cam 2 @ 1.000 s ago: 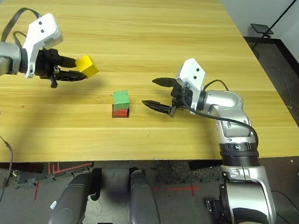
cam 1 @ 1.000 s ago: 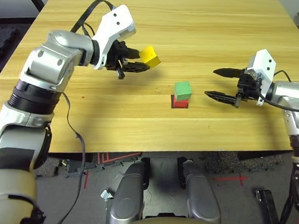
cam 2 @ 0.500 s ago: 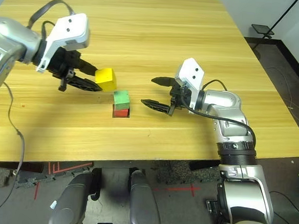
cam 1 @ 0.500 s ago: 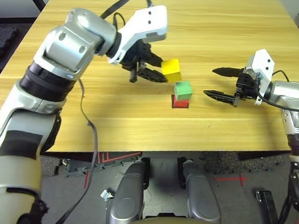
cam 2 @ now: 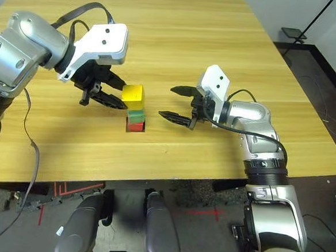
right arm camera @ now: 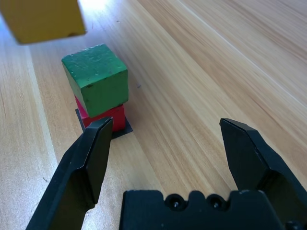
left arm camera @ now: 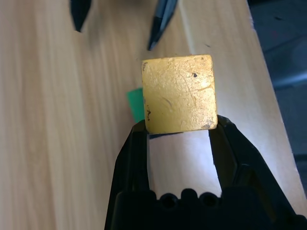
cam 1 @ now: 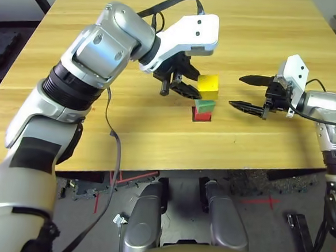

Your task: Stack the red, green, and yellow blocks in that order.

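1. The table [cam 1: 156,131] is pale wood with long straight grain running across it. A flat black square patch [right arm camera: 125,128] lies on it, and its edges peek out from under the stack.

2. There are three cubes of equal size, one of each colour. The red block [right arm camera: 103,117] sits on the patch, matte and smooth. The green block [right arm camera: 96,84] rests on top of it, slightly turned so the corners do not line up, with a grainy, speckled face. The yellow block [left arm camera: 180,93] is scuffed and scratched, with a few dark specks.

3. The left gripper [cam 1: 195,88] has its two black fingers clamped on the yellow block from opposite sides, holding it in the air just above the green block — in the right wrist view a clear gap shows between the two.

4. The right gripper [cam 1: 252,94] hovers just beside the stack on the robot's right, touching nothing. Its pointed fingers are spread wide and aimed at the green and red pair.

5. One second ago the left arm held the yellow block well to the left of the stack. Half a second ago it was close beside the green block — now it is over it. The right gripper and the red-green pair have not moved in that time.

6. Count: three blocks, one patch, two grippers with two fingers each.
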